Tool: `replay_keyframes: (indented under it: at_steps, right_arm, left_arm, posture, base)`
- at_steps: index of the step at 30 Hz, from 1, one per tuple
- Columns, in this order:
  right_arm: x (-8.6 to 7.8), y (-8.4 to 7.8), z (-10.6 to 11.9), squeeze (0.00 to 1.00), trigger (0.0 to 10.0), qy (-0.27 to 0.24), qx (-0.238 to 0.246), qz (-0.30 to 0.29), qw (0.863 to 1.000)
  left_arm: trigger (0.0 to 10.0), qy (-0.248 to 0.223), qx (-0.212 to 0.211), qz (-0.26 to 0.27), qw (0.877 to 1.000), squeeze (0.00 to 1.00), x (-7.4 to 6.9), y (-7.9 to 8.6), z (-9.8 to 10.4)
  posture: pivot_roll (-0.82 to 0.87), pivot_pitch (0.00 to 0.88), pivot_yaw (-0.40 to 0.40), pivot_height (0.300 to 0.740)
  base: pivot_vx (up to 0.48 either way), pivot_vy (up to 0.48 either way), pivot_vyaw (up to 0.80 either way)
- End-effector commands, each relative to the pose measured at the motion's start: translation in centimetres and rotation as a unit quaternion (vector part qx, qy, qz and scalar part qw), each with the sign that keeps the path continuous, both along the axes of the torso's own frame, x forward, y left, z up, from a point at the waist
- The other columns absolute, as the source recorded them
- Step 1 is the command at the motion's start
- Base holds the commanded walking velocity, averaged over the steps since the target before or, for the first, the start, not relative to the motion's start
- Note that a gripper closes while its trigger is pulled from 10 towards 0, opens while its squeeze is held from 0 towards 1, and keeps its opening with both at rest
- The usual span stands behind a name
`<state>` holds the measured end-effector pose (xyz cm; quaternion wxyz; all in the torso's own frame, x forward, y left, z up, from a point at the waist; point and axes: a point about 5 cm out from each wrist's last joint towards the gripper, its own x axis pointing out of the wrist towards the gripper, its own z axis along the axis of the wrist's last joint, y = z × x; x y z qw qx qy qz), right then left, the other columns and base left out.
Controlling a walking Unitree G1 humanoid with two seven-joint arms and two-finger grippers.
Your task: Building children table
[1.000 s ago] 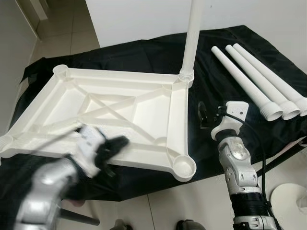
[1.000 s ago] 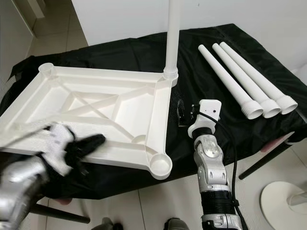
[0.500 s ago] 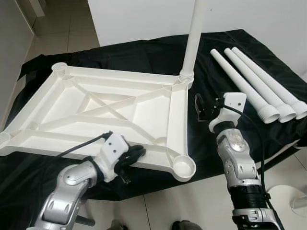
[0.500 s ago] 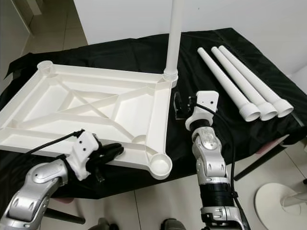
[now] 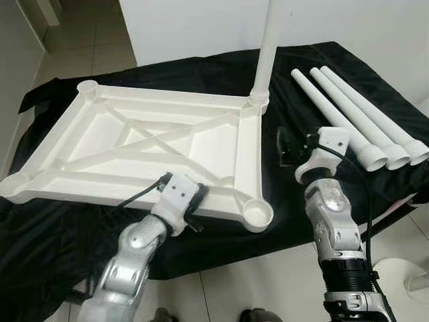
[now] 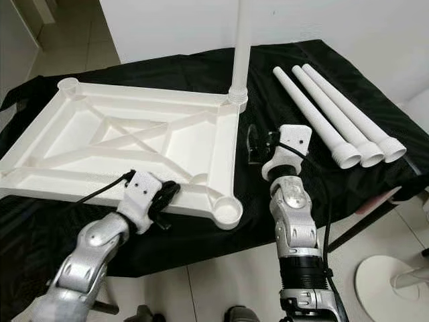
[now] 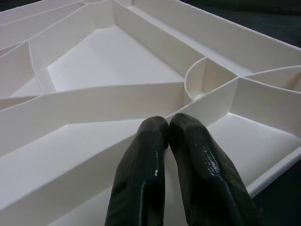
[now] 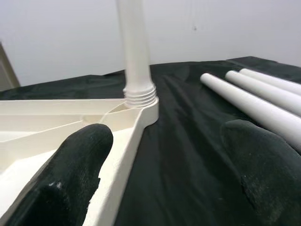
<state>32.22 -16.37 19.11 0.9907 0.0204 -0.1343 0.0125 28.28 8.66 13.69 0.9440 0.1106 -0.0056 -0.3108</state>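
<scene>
- The tabletop point(image 5: 154, 144) is white moulded plastic, lying upside down on a black cloth point(image 5: 281, 87). Its underside shows thin ribs crossing in an X and a round socket at each corner.
- The left gripper point(image 5: 194, 204) rests on the tabletop's near rim, at about 7 o'clock in the head views. In the left wrist view its glossy black fingers point(image 7: 141, 183) are pressed together, holding nothing, above a ribbed compartment beside a curved socket wall.
- One leg point(image 5: 267, 47), a smooth white tube with a threaded collar, stands upright in the far right corner socket, at about 12 o'clock.
- The right gripper point(image 5: 281, 146) hovers over the cloth just right of the tabletop's right edge. The right wrist view shows its matte fingers point(image 8: 70, 174) spread wide, empty, with the standing leg beyond them.
- Three loose legs point(image 5: 348, 111), tapered tubes with ridged wide ends, lie side by side on the cloth at about 2 o'clock.
- A round white base point(image 6: 395, 288) stands on the tiled floor at 5 o'clock.
</scene>
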Motion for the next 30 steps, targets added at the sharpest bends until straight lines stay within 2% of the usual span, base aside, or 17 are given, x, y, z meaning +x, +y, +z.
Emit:
replay_keyframes:
  at_steps: [1,3,6,7,9,10,11,12,13,15,17,19,21,28,30]
  right_arm:
    - [0.1,0.3,-0.2,0.0,10.0,0.005,0.004,0.003,1.0]
    - [0.1,0.4,-0.1,0.0,10.0,0.003,0.004,0.007,1.0]
    - [0.1,0.3,-0.1,0.0,10.0,0.003,0.004,0.008,1.0]
    - [0.1,0.3,-0.1,0.0,10.0,0.003,0.004,0.008,1.0]
    - [0.1,0.1,-0.1,0.0,10.0,-0.001,0.009,0.006,1.0]
    - [0.1,0.1,-0.1,0.0,10.0,-0.001,0.009,0.006,1.0]
    - [0.1,0.1,-0.2,0.0,10.0,-0.003,0.007,0.002,1.0]
    - [0.1,0.1,-0.2,0.0,10.0,-0.003,0.007,0.002,1.0]
    - [0.1,-0.2,-0.3,0.0,10.0,-0.004,-0.001,-0.014,1.0]
    - [0.2,-0.7,-0.7,0.0,10.0,-0.003,-0.007,-0.039,0.999]
    - [0.2,-0.9,-0.8,0.0,10.0,-0.002,-0.006,-0.044,0.999]
    - [0.3,-1.3,-1.0,0.0,10.0,0.003,-0.008,-0.049,0.999]
    - [0.4,-1.9,-1.1,0.0,10.0,0.005,-0.001,-0.058,0.998]
    - [0.5,-4.0,-1.6,0.0,10.0,0.012,0.006,-0.1,0.995]
    - [0.8,-6.0,-1.9,0.0,10.0,0.021,0.003,-0.151,0.988]
  left_arm:
    - [10.0,-0.003,0.007,0.073,0.997,0.0,0.5,0.7,-0.6]
    - [10.0,-0.013,-0.006,0.104,0.994,0.0,1.5,0.9,0.3]
    - [10.0,-0.03,-0.028,0.131,0.99,0.0,2.2,1.0,1.4]
    - [10.0,-0.03,-0.028,0.131,0.99,0.0,2.2,1.0,1.4]
    - [10.0,-0.055,-0.066,0.119,0.989,0.0,2.6,0.2,2.9]
    - [10.0,-0.055,-0.066,0.119,0.989,0.0,2.6,0.2,2.9]
    - [10.0,-0.063,-0.09,0.096,0.989,0.0,2.6,-0.4,3.7]
    - [10.0,-0.063,-0.09,0.096,0.989,0.0,2.6,-0.4,3.7]
    - [10.0,-0.054,-0.126,0.041,0.99,0.0,2.1,-1.2,4.3]
    - [10.0,-0.061,-0.151,-0.025,0.986,0.0,1.3,-2.1,5.3]
    - [10.0,-0.06,-0.157,-0.046,0.985,0.0,1.1,-2.3,5.5]
    - [10.0,-0.082,-0.128,-0.071,0.986,0.0,0.6,-2.4,5.7]
    - [10.0,-0.083,-0.103,-0.102,0.986,0.0,0.1,-2.3,5.4]
    - [10.0,-0.065,-0.083,-0.129,0.986,0.0,-0.5,-1.8,4.7]
    - [10.0,-0.057,-0.075,-0.139,0.986,0.0,-0.9,-2.1,4.8]
  posture:
    - [-0.08,0.117,0.045,0.74]
    - [-0.08,0.115,0.046,0.74]
    - [-0.09,0.114,0.046,0.74]
    - [-0.09,0.114,0.046,0.74]
    - [-0.09,0.11,0.042,0.74]
    - [-0.09,0.11,0.042,0.74]
    - [-0.09,0.11,0.042,0.74]
    - [-0.09,0.11,0.042,0.74]
    - [-0.09,0.107,0.041,0.74]
    - [-0.09,0.105,0.041,0.74]
    - [-0.09,0.105,0.041,0.74]
    - [-0.09,0.096,0.052,0.74]
    - [-0.08,0.091,0.057,0.74]
    - [-0.07,0.081,0.062,0.74]
    - [-0.07,0.084,0.064,0.74]
  base:
    - [0.0,0.0,0.0]
    - [0.0,0.0,0.0]
    - [0.0,0.0,0.0]
    - [0.0,0.0,0.0]
    - [0.0,0.0,0.0]
    - [0.0,0.0,0.0]
    - [0.0,0.0,0.0]
    - [0.0,0.0,0.0]
    - [0.0,0.0,0.0]
    - [0.0,0.0,0.0]
    - [0.0,0.0,0.0]
    - [0.0,0.0,0.0]
    - [0.0,0.0,0.0]
    - [0.0,0.0,0.0]
    - [0.0,0.0,0.0]
